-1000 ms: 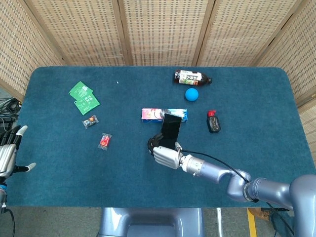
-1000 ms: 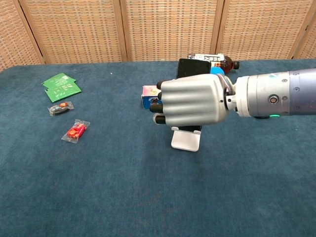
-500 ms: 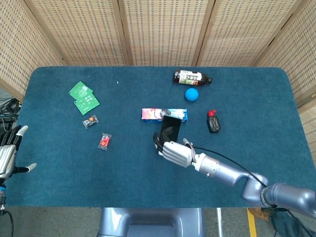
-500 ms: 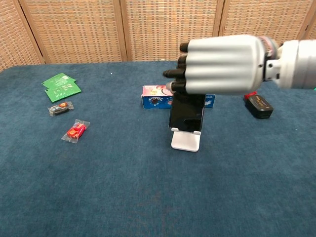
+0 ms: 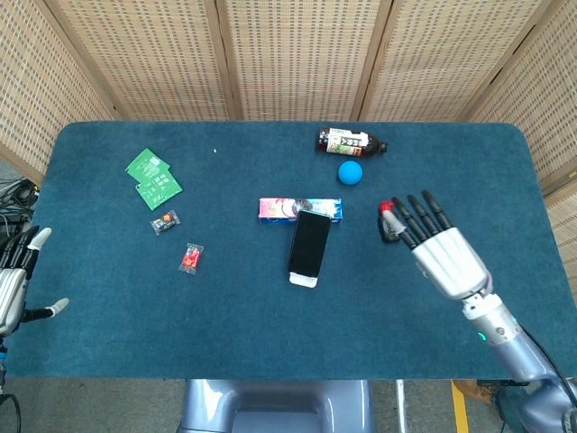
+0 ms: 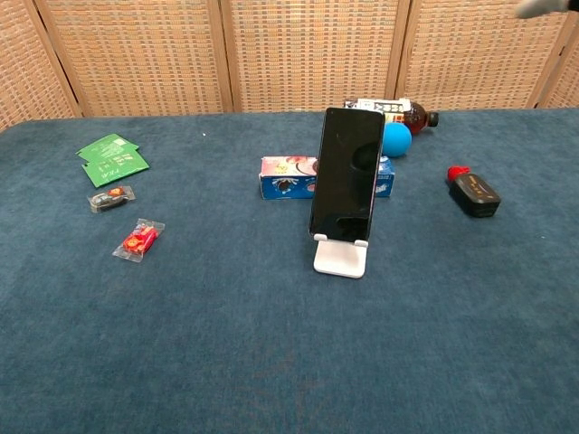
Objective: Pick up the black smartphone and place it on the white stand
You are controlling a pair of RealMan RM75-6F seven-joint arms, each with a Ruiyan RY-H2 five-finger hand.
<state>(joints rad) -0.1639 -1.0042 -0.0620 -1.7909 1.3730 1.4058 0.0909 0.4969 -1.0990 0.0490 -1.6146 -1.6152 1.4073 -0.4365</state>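
The black smartphone [image 5: 310, 243] [image 6: 346, 174] stands upright, leaning back on the white stand [image 6: 341, 257] [image 5: 303, 280] near the middle of the blue table. Nothing touches it. My right hand [image 5: 442, 250] hovers off to the right of the phone in the head view, fingers spread and empty; only a blurred sliver of it [image 6: 545, 7] shows at the top right of the chest view. My left hand [image 5: 13, 283] waits at the table's left edge, fingers apart and holding nothing.
Behind the phone lies a blue and pink box [image 6: 288, 175]. A blue ball [image 5: 350, 172], a dark bottle [image 5: 347, 142] and a small black device with a red cap [image 6: 472, 190] sit at the right. Green packets [image 5: 151, 179] and two small wrapped candies [image 6: 138, 240] lie left.
My right hand let go of the phone, lifted and drew back to the right with its fingers spread. The phone now stands alone on the stand. The left hand stayed put.
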